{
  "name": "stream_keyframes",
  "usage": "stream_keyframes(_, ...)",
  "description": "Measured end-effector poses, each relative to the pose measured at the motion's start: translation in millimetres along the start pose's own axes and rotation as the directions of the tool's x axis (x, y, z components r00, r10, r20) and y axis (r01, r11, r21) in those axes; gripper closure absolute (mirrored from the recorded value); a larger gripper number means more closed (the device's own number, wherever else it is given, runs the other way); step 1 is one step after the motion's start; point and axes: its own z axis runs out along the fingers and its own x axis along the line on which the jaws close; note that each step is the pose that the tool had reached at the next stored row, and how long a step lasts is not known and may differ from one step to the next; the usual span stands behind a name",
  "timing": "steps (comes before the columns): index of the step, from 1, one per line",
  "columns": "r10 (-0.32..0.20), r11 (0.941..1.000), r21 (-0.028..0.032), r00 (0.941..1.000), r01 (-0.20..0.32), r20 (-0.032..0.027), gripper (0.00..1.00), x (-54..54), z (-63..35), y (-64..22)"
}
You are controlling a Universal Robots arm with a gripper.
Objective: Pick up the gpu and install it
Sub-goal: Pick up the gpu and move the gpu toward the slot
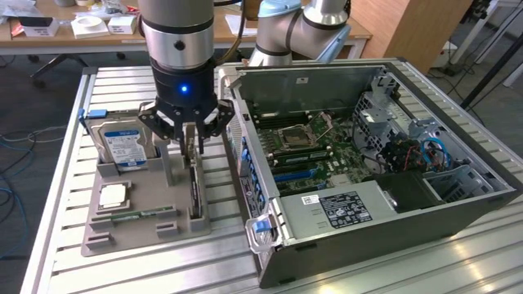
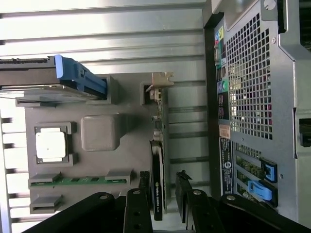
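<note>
The gpu [image 1: 195,191] stands on its long edge in a slot of the grey holder tray [image 1: 143,237], a dark thin card with its pale bracket [image 2: 162,80] at one end. In the wrist view the gpu [image 2: 158,165] runs between my two dark fingers [image 2: 182,180]. My gripper [image 1: 191,147] hangs straight above the card's upper edge, open, with a finger on each side and a small gap to the card on both. The gripper [image 2: 163,176] is not closed on anything.
On the same tray [image 2: 131,145] are the silver hard drive [image 1: 122,144] with its blue clip [image 2: 80,75], a square processor [image 1: 112,196] and a green memory stick [image 1: 135,215]. The open computer case [image 1: 255,184] with its motherboard [image 1: 319,147] lies close at the exterior view's right.
</note>
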Motion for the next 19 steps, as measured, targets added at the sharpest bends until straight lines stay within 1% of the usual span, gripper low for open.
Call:
stream_keyframes(7, 0.000, 1.0000, -0.0001, 1.0000, 0.000, 0.0000, 0.64, 0.0, 10.9, -0.5)
stream_keyframes(17, 0.000, 1.0000, 0.0001, 1.0000, 0.000, 0.0000, 0.63, 0.0, 11.5, -0.5)
stream_keyframes(18, 0.000, 1.0000, 0.0001, 1.0000, 0.000, 0.0000, 0.57, 0.0, 11.4, -0.5)
stream_keyframes(19, 0.000, 1.0000, 0.0000, 1.0000, 0.000, 0.0000, 0.57, 0.0, 11.5, -0.5)
